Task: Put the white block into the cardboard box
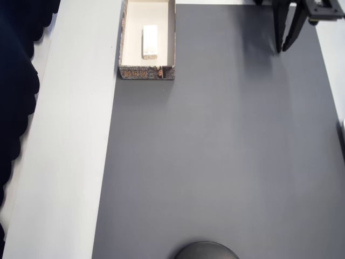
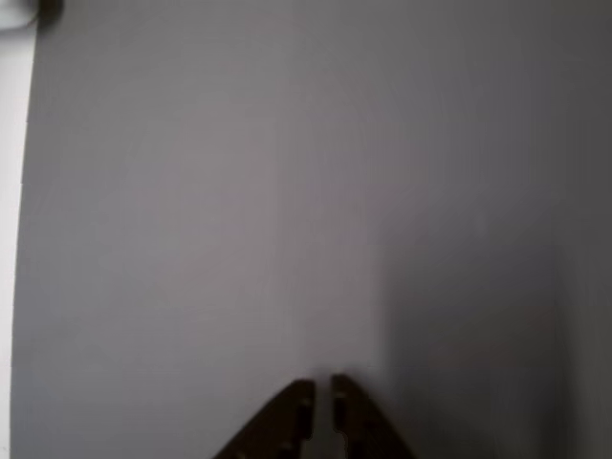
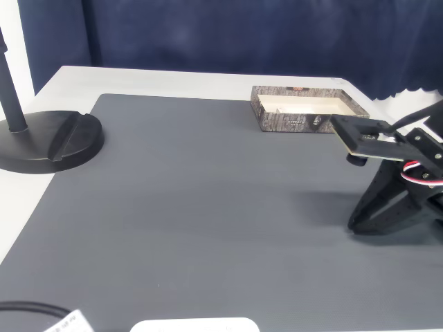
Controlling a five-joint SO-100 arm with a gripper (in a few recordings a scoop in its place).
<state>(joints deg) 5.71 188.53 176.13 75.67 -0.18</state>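
Observation:
The white block [image 1: 150, 41] lies lengthwise on the cream floor of the cardboard box [image 1: 146, 72], which sits at the top of the overhead view, at the grey mat's edge. In the fixed view the box [image 3: 304, 122] stands at the far side of the mat, and its near wall hides the block. My black gripper [image 1: 282, 49] is at the top right of the overhead view, far to the right of the box, low over the mat. Its fingers [image 2: 293, 411] meet at the tips with nothing between them. In the fixed view the gripper [image 3: 354, 226] points down at the mat's right side.
A grey mat [image 1: 215, 162] covers most of the white table [image 1: 70, 135]. A black round stand base [image 3: 52, 142] sits at the mat's left edge in the fixed view. A dark blue curtain [image 3: 208, 34] hangs behind the table.

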